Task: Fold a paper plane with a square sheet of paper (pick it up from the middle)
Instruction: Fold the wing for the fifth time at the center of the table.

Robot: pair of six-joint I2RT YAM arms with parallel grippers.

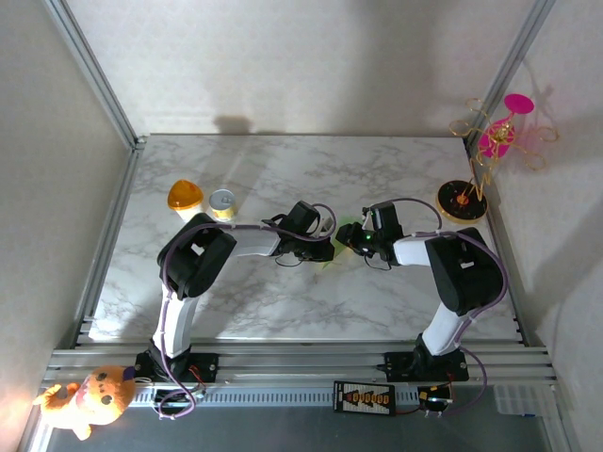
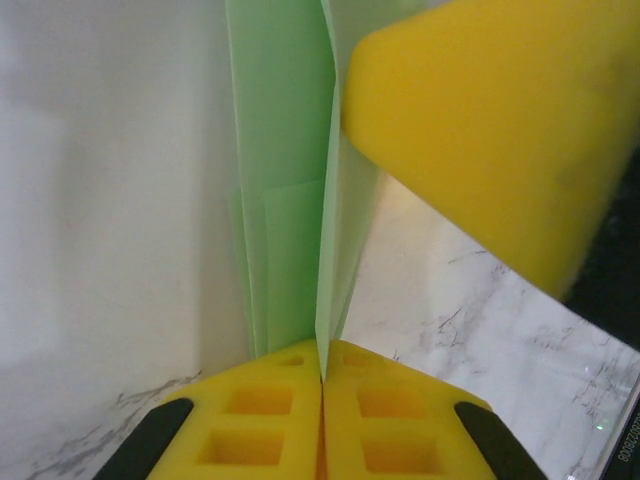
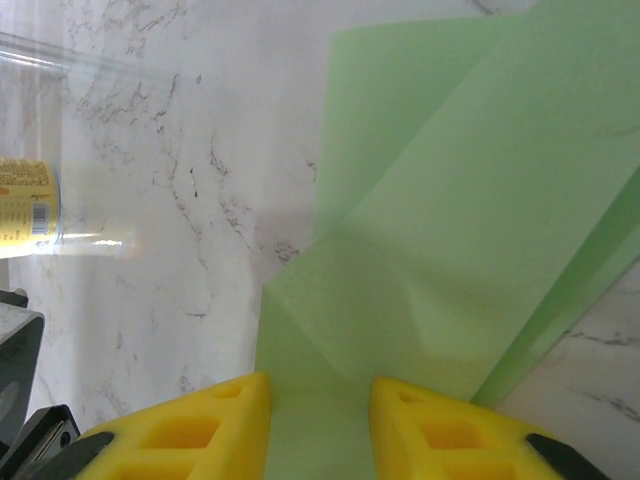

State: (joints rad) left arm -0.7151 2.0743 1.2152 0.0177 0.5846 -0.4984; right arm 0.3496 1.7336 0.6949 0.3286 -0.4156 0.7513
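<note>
The pale green sheet of paper [image 1: 346,229] is folded into several layers and sits mid-table between my two grippers. My left gripper [image 2: 323,352] is shut on one thin edge of it, and the paper [image 2: 285,150] rises edge-on away from the yellow pads. In the top view the left gripper [image 1: 325,250] comes in from the left. My right gripper [image 3: 320,385] stands open, its fingers apart with the folded paper [image 3: 470,200] spanning the gap face-on. From the top, the right gripper [image 1: 358,243] faces the left one. One of its yellow fingers [image 2: 490,120] looms beside the paper.
An orange-lidded cup [image 1: 185,197] and a small yellow tin [image 1: 223,203] stand at the back left. A pink-and-gold ornament stand [image 1: 480,160] is at the back right corner. A plush toy [image 1: 89,400] lies off the table at the near left.
</note>
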